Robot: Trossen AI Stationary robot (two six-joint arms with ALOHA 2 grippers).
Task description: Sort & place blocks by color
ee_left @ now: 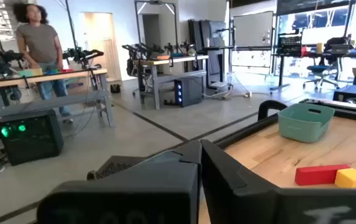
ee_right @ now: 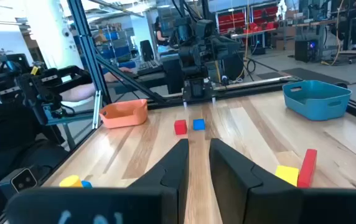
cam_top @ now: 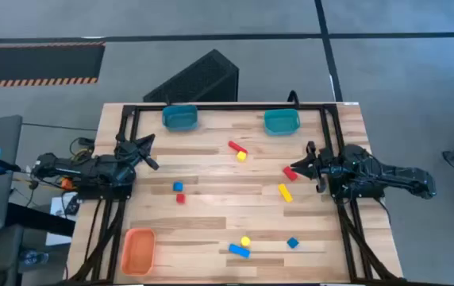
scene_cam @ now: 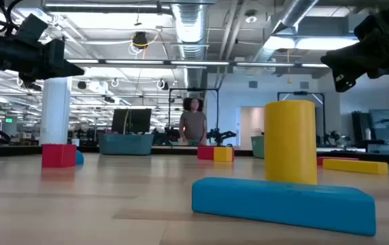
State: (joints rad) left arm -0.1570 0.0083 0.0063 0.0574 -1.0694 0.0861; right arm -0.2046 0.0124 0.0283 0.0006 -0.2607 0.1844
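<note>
The wooden table (cam_top: 211, 159) is the landmark here. The left gripper (cam_top: 144, 151) hangs over the table's left edge, with its fingers nearly together and nothing in them. An orange bin (cam_top: 139, 250) sits at the near left corner. A small blue block (cam_top: 178, 187) and a small red block (cam_top: 181, 199) sit close together, left of the table's middle. A teal bin (cam_top: 180, 117) sits at the far edge, and a second teal bin (cam_top: 282, 121) sits to its right. A red bar (cam_top: 236, 147) touches a yellow cube (cam_top: 241, 156) near the middle. At the near edge lie a blue bar (cam_top: 239, 251), a yellow piece (cam_top: 245, 241) and a blue cube (cam_top: 292, 243). A yellow bar (cam_top: 285, 192) lies right of the middle. A red piece (cam_top: 290, 173) lies just beside the right gripper (cam_top: 311, 167), which hangs over the table's right side, fingers a little apart and empty.
</note>
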